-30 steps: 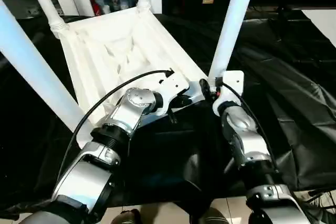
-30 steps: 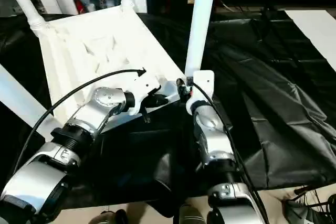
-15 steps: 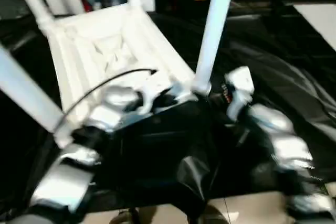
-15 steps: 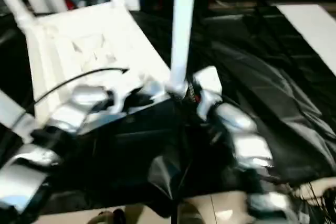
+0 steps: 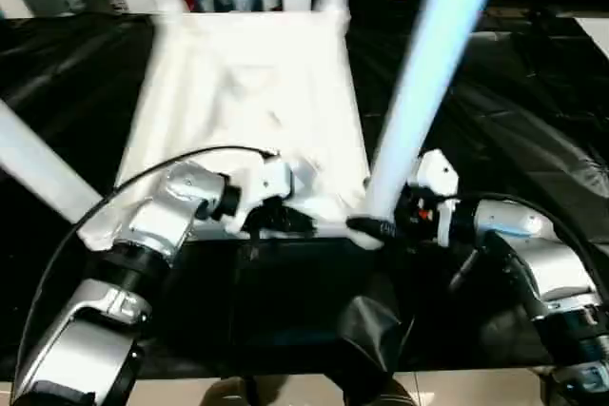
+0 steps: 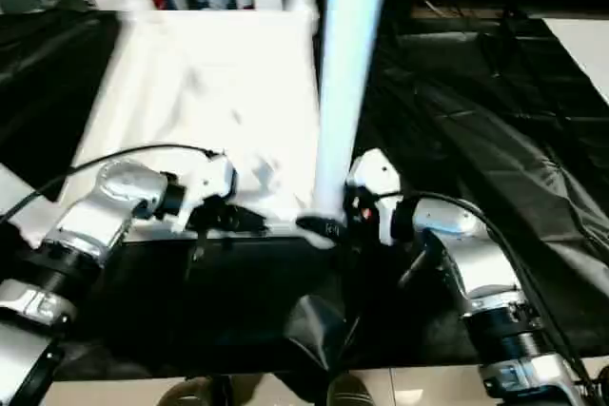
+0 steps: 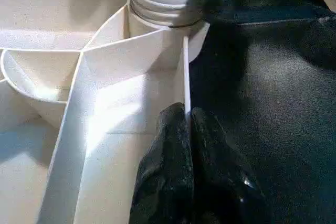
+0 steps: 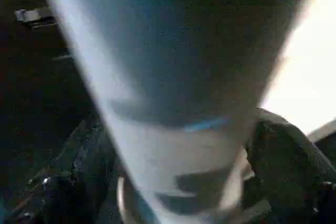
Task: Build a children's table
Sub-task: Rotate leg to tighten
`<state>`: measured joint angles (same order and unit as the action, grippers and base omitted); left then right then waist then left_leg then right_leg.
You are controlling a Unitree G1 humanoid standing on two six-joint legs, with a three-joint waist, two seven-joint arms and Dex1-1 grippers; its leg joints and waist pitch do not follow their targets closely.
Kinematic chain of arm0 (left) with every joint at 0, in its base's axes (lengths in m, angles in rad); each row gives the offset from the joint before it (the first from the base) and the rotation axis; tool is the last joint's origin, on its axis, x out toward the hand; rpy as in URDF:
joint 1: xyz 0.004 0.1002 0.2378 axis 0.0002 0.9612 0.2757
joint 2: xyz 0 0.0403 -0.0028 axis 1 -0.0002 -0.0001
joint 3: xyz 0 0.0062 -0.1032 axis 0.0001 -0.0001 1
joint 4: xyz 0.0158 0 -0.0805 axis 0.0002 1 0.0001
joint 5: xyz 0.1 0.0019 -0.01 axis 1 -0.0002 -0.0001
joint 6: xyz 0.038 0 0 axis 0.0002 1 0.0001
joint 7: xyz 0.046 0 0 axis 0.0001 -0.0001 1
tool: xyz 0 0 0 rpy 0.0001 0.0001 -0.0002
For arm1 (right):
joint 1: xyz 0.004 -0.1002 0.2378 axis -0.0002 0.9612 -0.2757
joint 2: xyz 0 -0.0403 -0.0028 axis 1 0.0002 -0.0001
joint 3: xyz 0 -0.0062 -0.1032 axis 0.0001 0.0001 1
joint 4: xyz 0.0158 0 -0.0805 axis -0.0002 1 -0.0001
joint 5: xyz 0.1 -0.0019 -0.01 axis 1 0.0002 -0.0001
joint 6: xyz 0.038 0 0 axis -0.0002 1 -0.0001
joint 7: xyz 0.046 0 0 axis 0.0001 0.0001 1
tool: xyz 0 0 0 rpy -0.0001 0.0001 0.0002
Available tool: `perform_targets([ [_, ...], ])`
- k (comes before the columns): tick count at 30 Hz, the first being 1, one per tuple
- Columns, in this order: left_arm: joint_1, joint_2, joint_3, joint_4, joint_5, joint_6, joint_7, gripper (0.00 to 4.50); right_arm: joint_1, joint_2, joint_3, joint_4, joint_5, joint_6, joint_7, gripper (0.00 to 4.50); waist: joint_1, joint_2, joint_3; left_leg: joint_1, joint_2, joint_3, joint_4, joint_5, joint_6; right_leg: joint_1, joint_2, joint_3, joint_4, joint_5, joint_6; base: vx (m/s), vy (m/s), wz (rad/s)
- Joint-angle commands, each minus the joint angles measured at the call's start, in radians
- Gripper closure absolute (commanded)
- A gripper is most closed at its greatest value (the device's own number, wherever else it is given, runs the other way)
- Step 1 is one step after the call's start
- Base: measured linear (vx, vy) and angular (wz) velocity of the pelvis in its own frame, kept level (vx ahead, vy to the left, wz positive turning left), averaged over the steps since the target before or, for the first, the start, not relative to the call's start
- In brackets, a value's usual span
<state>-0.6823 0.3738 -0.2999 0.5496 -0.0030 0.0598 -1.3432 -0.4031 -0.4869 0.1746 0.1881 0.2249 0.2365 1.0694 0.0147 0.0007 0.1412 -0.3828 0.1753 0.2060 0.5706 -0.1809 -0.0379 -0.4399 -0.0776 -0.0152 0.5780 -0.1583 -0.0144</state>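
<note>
the table (image 5: 257, 92) is lying upside down on a black sheet (image 5: 533, 121), so its ribbed underside is facing up and the legs can go into the corner holes from above. that is likely why it is turned over. it is sitting in the middle of the sheet, just past the two arms.

four legs are sticking up from its corners. the near right leg (image 5: 419, 92) is standing in its corner hole, close to the robot, and leaning a little.

the right gripper (image 5: 381, 227) is sitting around the bottom of that leg, with one finger on each side and the leg between them. the fingers are spread wide, but i cannot tell if they are squeezing the leg or only sitting beside it. it looks like it is there to steady or push the leg.

the left gripper (image 7: 189, 129) is pinching the thin near rim (image 7: 185, 77) of the table, right next to that same corner. its fingers are closed tight on the rim. this is probably keeping the table from sliding while the leg is being worked on.
</note>
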Motion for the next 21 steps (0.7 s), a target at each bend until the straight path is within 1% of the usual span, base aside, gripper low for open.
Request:
perform_targets([
  [1,0.011,-0.015,-0.022,0.009,0.001,-0.005,-0.014,4.5,0.007,-0.011,0.029,-0.028,-0.01,0.003,0.031,0.68,-0.002,-0.014,-0.075,0.02,0.051,-0.012,-0.055,-0.129,0.127,0.064,-0.053,0.032,-0.049,-0.155,-0.282,0.0,0.0,0.0],
  [3,0.01,-0.014,-0.021,0.008,0.001,-0.003,-0.015,4.5,0.007,-0.015,0.031,-0.026,-0.009,0.002,0.037,0.68,-0.002,-0.015,-0.076,0.02,0.05,-0.012,-0.054,-0.111,0.131,0.064,-0.052,0.033,-0.047,-0.131,-0.283,0.0,0.0,0.0],
  [5,0.01,-0.007,-0.022,0.003,-0.001,0.001,-0.015,4.5,0.004,-0.029,0.029,-0.021,-0.01,-0.004,0.046,0.68,-0.001,-0.014,-0.08,0.019,0.05,-0.012,-0.05,-0.078,0.145,0.066,-0.05,0.032,-0.04,-0.076,-0.293,0.0,0.0,0.0],
  [7,0.01,-0.004,-0.022,-0.001,-0.001,0.003,-0.014,4.5,0.0,-0.035,0.025,-0.012,-0.011,-0.007,0.044,0.68,0.001,-0.013,-0.082,0.019,0.05,-0.011,-0.048,-0.06,0.157,0.067,-0.049,0.031,-0.036,-0.041,-0.303,0.0,0.0,0.0],
  [10,0.012,-0.002,-0.022,-0.005,-0.003,0.006,-0.014,4.5,-0.006,-0.036,0.015,-0.002,-0.007,-0.007,0.04,0.68,0.002,-0.016,-0.083,0.017,0.049,-0.011,-0.046,-0.054,0.165,0.069,-0.05,0.03,-0.035,-0.036,-0.307,0.0,0.0,0.0],
  [12,0.013,-0.003,-0.022,-0.006,-0.004,0.008,-0.014,4.5,-0.009,-0.035,0.011,0.005,-0.004,-0.006,0.044,0.68,0.003,-0.014,-0.083,0.018,0.049,-0.011,-0.046,-0.058,0.164,0.069,-0.05,0.03,-0.035,-0.048,-0.306,0.0,0.0,0.0],
  [14,0.015,-0.003,-0.023,-0.007,-0.005,0.009,-0.015,4.5,-0.011,-0.037,0.009,0.011,-0.005,-0.007,0.051,0.95,0.003,-0.013,-0.085,0.018,0.049,-0.011,-0.044,-0.052,0.165,0.07,-0.049,0.029,-0.033,-0.038,-0.31,0.0,0.0,0.0],
  [15,0.017,-0.002,-0.024,-0.009,-0.004,0.009,-0.016,4.5,-0.011,-0.038,0.008,0.013,-0.003,-0.005,0.053,0.95,0.003,-0.014,-0.085,0.018,0.049,-0.011,-0.044,-0.049,0.166,0.07,-0.049,0.029,-0.032,-0.033,-0.311,0.0,0.0,0.0],
  [18,0.019,-0.001,-0.024,-0.009,-0.005,0.009,-0.017,4.5,-0.012,-0.037,0.005,0.017,0.0,-0.004,0.052,1.15,0.004,-0.013,-0.087,0.018,0.048,-0.01,-0.042,-0.034,0.174,0.07,-0.047,0.029,-0.029,-0.005,-0.318,0.0,0.0,0.0],
  [19,0.019,0.0,-0.024,-0.008,-0.006,0.009,-0.019,4.5,-0.012,-0.039,0.004,0.018,0.003,-0.005,0.053,1.39,0.005,-0.01,-0.087,0.018,0.049,-0.011,-0.042,-0.034,0.176,0.071,-0.048,0.029,-0.028,-0.003,-0.32,0.0,0.0,0.0],
  [20,0.02,0.001,-0.025,-0.008,-0.007,0.009,-0.02,4.5,-0.012,-0.039,0.003,0.018,0.005,-0.004,0.053,1.39,0.005,-0.012,-0.088,0.018,0.049,-0.011,-0.041,-0.031,0.176,0.072,-0.048,0.028,-0.027,0.002,-0.32,0.0,0.0,0.0],
  [21,0.021,0.002,-0.025,-0.008,-0.007,0.009,-0.021,4.5,-0.011,-0.039,0.003,0.017,0.007,-0.002,0.053,1.44,0.006,-0.011,-0.088,0.018,0.049,-0.011,-0.041,-0.027,0.177,0.072,-0.048,0.028,-0.026,0.006,-0.321,0.0,0.0,0.0],
])
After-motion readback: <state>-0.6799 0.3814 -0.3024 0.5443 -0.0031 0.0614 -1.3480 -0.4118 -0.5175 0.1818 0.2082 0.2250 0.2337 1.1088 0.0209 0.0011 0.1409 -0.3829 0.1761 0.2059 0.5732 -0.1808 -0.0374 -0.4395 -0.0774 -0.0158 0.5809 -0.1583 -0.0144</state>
